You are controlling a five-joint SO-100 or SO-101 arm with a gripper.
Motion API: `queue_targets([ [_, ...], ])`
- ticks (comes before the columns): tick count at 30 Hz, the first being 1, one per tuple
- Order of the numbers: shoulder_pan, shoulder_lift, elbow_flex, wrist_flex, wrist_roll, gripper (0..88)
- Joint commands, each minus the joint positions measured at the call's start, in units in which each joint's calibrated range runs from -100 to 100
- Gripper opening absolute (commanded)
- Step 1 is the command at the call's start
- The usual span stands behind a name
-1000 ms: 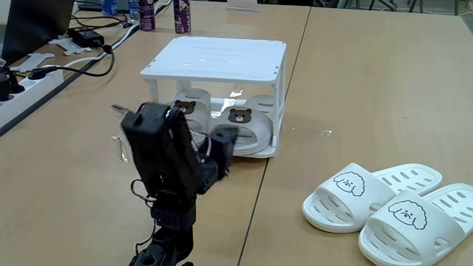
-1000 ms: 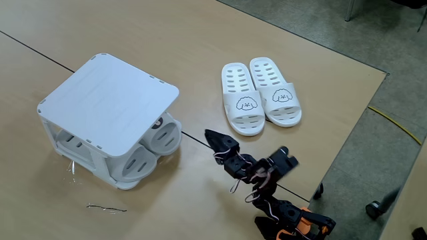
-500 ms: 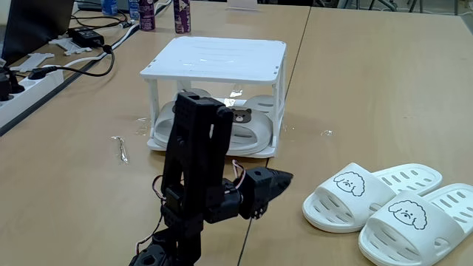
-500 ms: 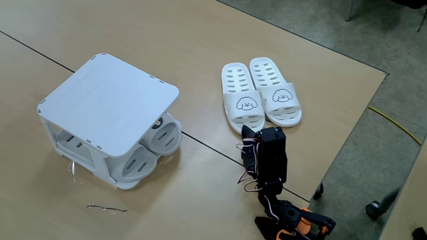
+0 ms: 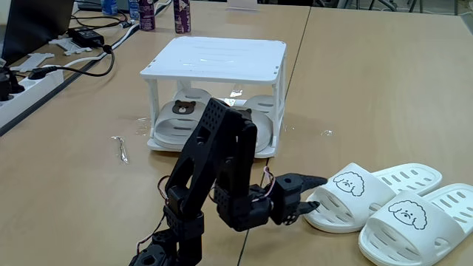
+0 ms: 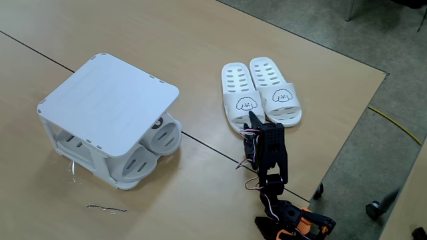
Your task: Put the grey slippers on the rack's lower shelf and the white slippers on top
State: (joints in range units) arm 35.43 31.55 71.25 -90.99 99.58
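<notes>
The white rack (image 5: 214, 55) (image 6: 110, 100) stands on the wooden table. Both grey slippers (image 5: 181, 118) (image 6: 163, 137) lie side by side on its lower shelf (image 5: 166, 144), bear faces outward; my arm partly hides one of them in a fixed view. The top (image 6: 100, 90) is bare. The white slippers (image 5: 347, 193) (image 6: 243, 100) sit as a pair on the table, puppy faces showing. My gripper (image 5: 316, 193) (image 6: 253, 119) is low and stretched out, open, its tips right at the nearer white slipper's strap end. Whether they touch is unclear.
A bent wire (image 5: 122, 148) (image 6: 107, 209) lies on the table near the rack. A power strip (image 5: 26, 85), cables and bottles (image 5: 181, 16) crowd one side. The table edge (image 6: 347, 143) runs close behind the white slippers, with floor beyond.
The arm has swung away from the rack toward the white slippers and stretched out low, bringing the gripper up to the nearer white slipper. The slippers and rack have not moved.
</notes>
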Motion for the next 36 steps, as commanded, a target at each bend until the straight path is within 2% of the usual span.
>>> queue_targets([
  [1, 0.42, 1.73, -8.51, -0.82, 0.42, 27.0],
  [4, 0.34, 4.59, -12.93, -0.56, 0.42, 30.6],
  [10, 0.34, 10.99, -24.56, 0.22, 0.42, 31.0],
  [22, 0.42, 12.58, -51.54, 26.36, 0.42, 29.9],
  [24, 0.42, 12.67, -54.24, 30.25, 0.42, 23.7],
  [27, 0.42, 13.93, -60.29, 37.75, 0.42, 4.1],
  [28, 0.42, 14.18, -62.0, 39.13, 0.42, 0.1],
  [33, 0.84, 12.75, -67.05, 41.72, 0.42, 0.8],
  [36, 2.23, 6.36, -67.51, 47.16, 0.42, 0.8],
])
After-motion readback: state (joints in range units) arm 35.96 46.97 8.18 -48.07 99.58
